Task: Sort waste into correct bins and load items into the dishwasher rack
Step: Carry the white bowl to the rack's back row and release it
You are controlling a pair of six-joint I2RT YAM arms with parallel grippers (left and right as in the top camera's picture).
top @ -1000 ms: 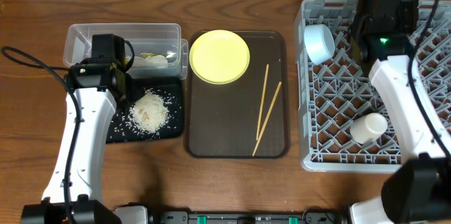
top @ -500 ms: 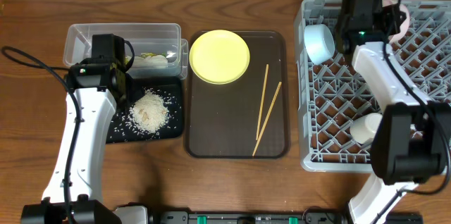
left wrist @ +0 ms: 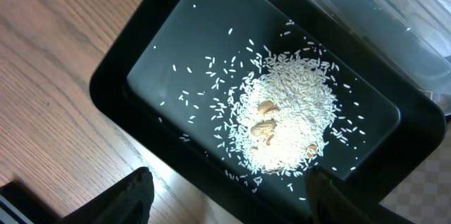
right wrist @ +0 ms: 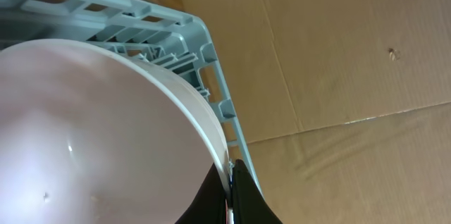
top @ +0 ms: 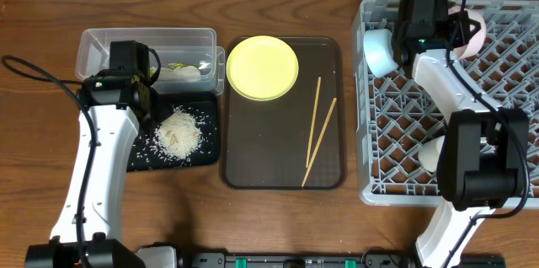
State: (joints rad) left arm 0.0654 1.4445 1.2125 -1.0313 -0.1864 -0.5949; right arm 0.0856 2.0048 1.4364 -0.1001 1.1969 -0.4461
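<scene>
Came down near the dishwasher rack's [top: 505,116] far edge with the right gripper [right wrist: 229,182], pinched on the pink bowl's [right wrist: 91,132] rim; hung unmoved above the rice [left wrist: 285,122] with the left gripper [left wrist: 229,190], spread wide.

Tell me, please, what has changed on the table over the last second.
The right gripper, shut on the pink bowl, swung left along the far edge of the dishwasher rack, toward the light blue bowl. The left gripper, open over the rice, did not move; nor did the yellow plate, chopsticks or cup.
</scene>
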